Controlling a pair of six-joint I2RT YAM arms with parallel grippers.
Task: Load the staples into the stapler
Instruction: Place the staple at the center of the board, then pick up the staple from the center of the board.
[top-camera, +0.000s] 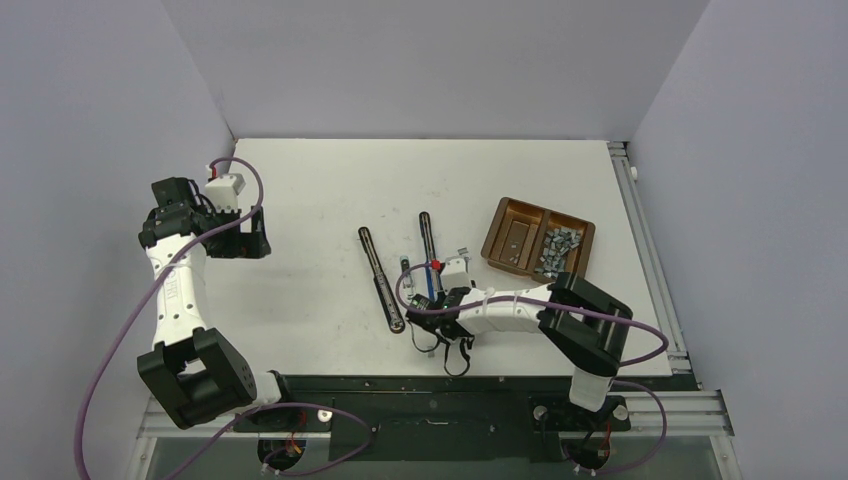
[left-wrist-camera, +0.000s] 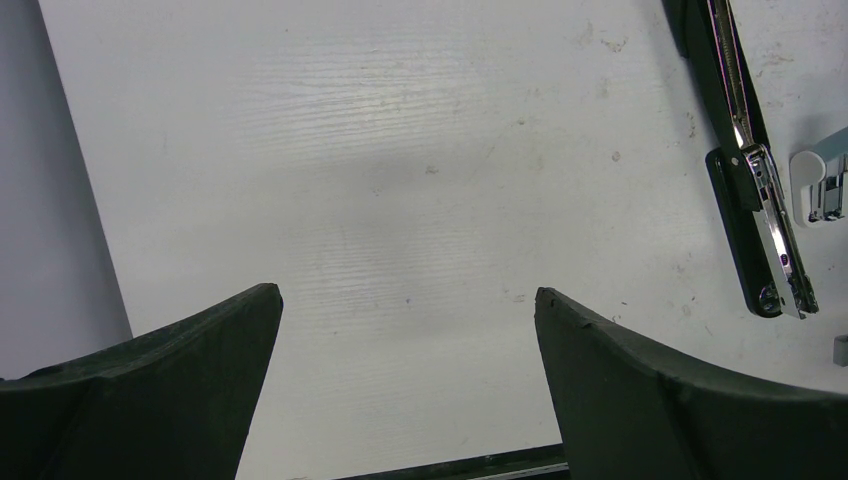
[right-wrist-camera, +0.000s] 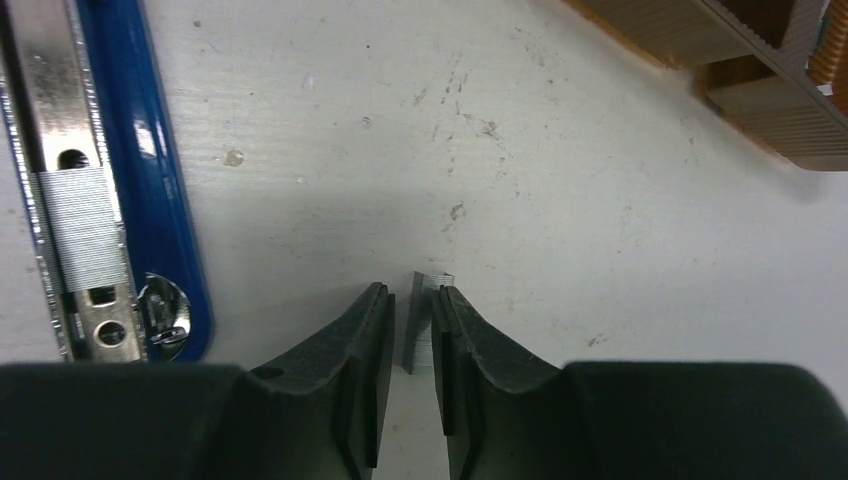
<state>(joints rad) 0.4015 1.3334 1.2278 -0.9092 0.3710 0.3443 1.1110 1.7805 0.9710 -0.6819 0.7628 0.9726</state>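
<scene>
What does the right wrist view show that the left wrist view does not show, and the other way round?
Only the right wrist view: a blue stapler, opened, with staples in its channel; a staple strip between the narrowly parted fingers of the right hand; a corner of the brown tray. Only the left wrist view: a black stapler, opened, and the left hand, wide open with nothing in it. Both: the white table.

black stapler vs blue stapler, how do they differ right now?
Colour: the black stapler has a black body; the blue stapler has a glossy blue one. Place: in the top view black lies left of blue, away from both arms; blue lies close beside the right pincer. Load: blue's channel holds a staple strip; black's cannot be told. Both lie hinged open on the table.
</scene>
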